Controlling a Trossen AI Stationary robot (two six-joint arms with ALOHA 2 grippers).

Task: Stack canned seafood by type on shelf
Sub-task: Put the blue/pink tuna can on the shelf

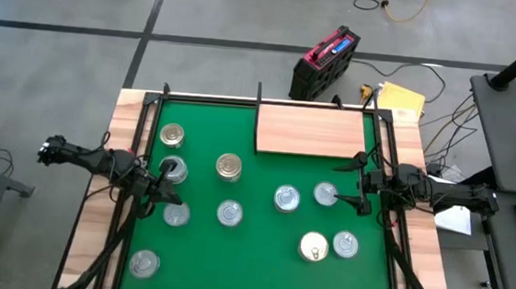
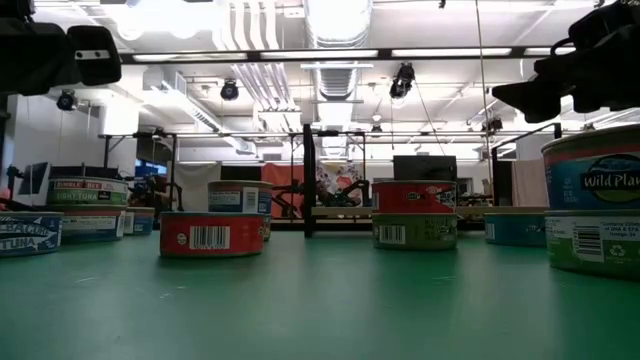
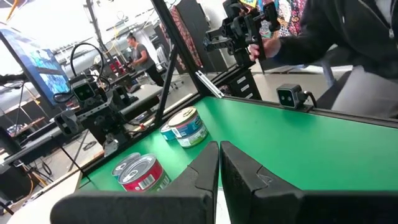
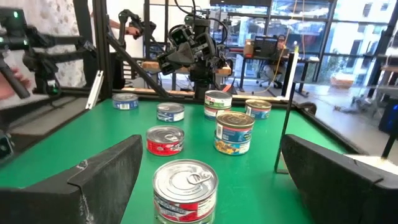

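Several small round tins lie scattered on the green mat [image 1: 249,255]. The pale wooden shelf [image 1: 310,130] lies flat at the mat's far right, with nothing on it. My right gripper [image 1: 358,182] stands open at the right edge, facing a silver-lidded tin [image 1: 325,194]. The right wrist view shows that tin [image 4: 185,190] upright just ahead of the open gripper [image 4: 211,149]. Farther off, a blue tin sits on top of another tin [image 4: 234,132]. My left gripper [image 1: 171,195] is shut on nothing, between a red-sided tin [image 1: 173,168] and a silver tin [image 1: 176,214]. Its closed fingers [image 3: 219,155] point across the mat.
Gold-lidded tins stand at the far left [image 1: 172,136], the middle [image 1: 228,167] and the near right [image 1: 314,247]. A black frame borders the mat. A small camera [image 3: 289,96] sits on the mat's edge. People stand beyond the table in the wrist views.
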